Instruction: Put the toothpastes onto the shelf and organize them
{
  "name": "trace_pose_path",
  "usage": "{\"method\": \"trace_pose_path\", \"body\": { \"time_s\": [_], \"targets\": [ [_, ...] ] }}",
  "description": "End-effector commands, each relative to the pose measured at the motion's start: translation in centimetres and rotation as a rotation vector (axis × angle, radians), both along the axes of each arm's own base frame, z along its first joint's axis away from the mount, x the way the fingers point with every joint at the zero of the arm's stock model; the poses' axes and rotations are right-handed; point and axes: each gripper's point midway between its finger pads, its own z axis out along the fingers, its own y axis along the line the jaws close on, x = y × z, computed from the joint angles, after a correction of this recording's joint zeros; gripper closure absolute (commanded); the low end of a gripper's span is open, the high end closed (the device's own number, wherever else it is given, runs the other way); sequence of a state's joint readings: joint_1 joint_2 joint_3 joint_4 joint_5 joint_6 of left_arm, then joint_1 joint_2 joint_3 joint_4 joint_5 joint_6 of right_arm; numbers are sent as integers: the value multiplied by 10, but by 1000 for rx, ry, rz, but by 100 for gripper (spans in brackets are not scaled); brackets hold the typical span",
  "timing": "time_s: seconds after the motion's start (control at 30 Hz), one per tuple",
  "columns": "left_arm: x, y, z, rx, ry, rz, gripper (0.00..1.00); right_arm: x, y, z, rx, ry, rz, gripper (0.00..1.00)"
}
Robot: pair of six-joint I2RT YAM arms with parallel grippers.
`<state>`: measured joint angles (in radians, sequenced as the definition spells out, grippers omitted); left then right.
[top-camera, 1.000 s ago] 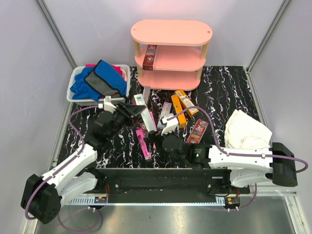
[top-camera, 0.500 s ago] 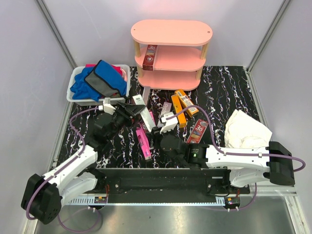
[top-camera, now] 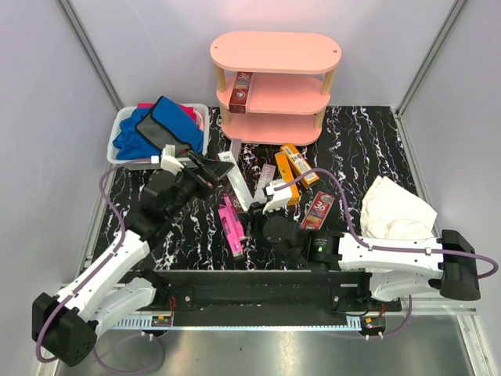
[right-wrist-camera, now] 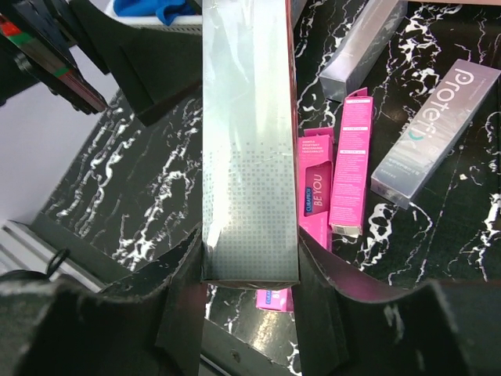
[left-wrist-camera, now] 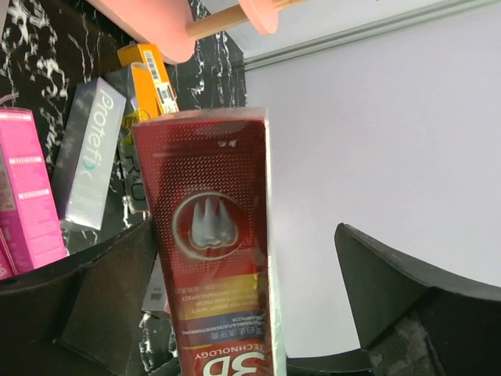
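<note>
While right pincer (right-wrist-camera: 250,266) pinches a toothpaste box (right-wrist-camera: 249,141), left pincer (left-wrist-camera: 246,235) stands spread. Shelf (top-camera: 282,95) at 12 o'clock: one red box (top-camera: 241,90), middle tier. Bin (top-camera: 116,135), 10 o'clock: cloths (top-camera: 160,125).

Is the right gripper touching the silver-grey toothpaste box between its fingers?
Touching. The right wrist view shows both fingers of the right gripper pressed against the sides of the silver-grey toothpaste box, no gap.

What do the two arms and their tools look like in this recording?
The left arm and right arm share white link shells and bulky black joints. A thin purple cable runs along each. The left tool and right tool have matte black, wedge-shaped fingers.
</note>
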<state>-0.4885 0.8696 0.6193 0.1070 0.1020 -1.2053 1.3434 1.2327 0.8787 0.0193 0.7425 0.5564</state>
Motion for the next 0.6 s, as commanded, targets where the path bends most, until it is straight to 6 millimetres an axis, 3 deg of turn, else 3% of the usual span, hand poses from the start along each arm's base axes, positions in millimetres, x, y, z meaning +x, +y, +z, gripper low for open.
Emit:
{"method": "trace_pose_path", "body": {
  "time_s": [0.0, 0.03, 0.2, 0.27, 0.57],
  "targets": [
    [4, 5, 9, 212, -51, -31, 1, 6, -3, 47, 169, 0, -32, 74],
    [5, 5, 15, 231, -60, -37, 1, 9, -5, 49, 181, 7, -34, 75],
    [5, 15, 4, 386, -45, -41, 1, 19, -10, 52, 287, 101, 28, 75],
    [3, 21, 3, 419, -49, -32, 1, 33, -21, 48, 343, 137, 9, 76],
    [-4, 40, -8, 515, -61, 6, 1, 43, -55, 59, 642, 273, 132, 76]
  ]
}}
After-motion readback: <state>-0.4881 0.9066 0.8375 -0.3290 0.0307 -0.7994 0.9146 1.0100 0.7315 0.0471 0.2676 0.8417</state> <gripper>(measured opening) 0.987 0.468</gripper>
